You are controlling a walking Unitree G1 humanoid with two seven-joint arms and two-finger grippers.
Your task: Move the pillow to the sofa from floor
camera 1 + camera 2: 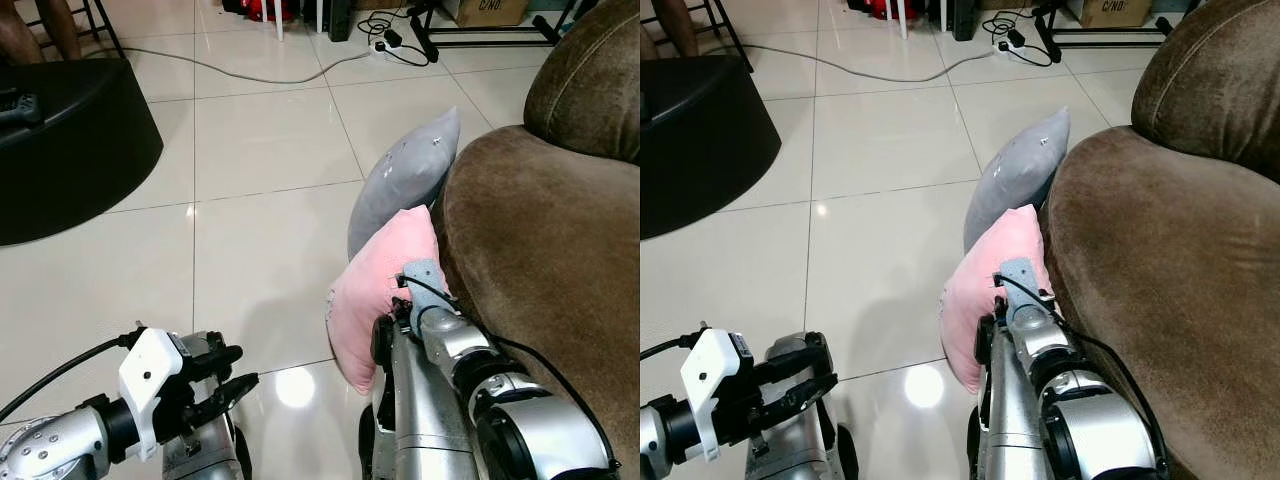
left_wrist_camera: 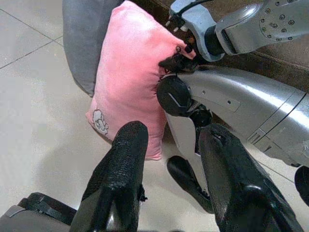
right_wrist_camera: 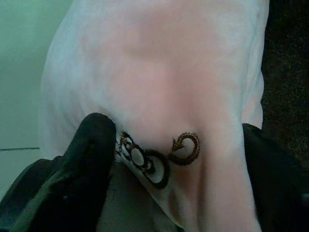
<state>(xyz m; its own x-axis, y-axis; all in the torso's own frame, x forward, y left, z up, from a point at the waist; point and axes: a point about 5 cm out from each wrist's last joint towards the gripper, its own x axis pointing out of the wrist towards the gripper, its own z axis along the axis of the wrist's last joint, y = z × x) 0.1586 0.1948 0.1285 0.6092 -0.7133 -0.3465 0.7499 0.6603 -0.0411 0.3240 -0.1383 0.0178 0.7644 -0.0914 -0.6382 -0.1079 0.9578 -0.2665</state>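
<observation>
Reaching forward at 1 o'clock, my right gripper (image 3: 169, 159) is open around the pink pillow (image 1: 375, 290), standing upright against the sofa (image 1: 540, 250); my left gripper (image 2: 171, 159) is idling, released.

pink pillow (image 1: 385, 285): soft matt cloth | grey pillow (image 1: 405, 175): smooth cloth | sofa (image 1: 545, 250): brown velvety plush | floor (image 1: 260, 150): glossy tile, reflective | arms: brushed silver metal
</observation>
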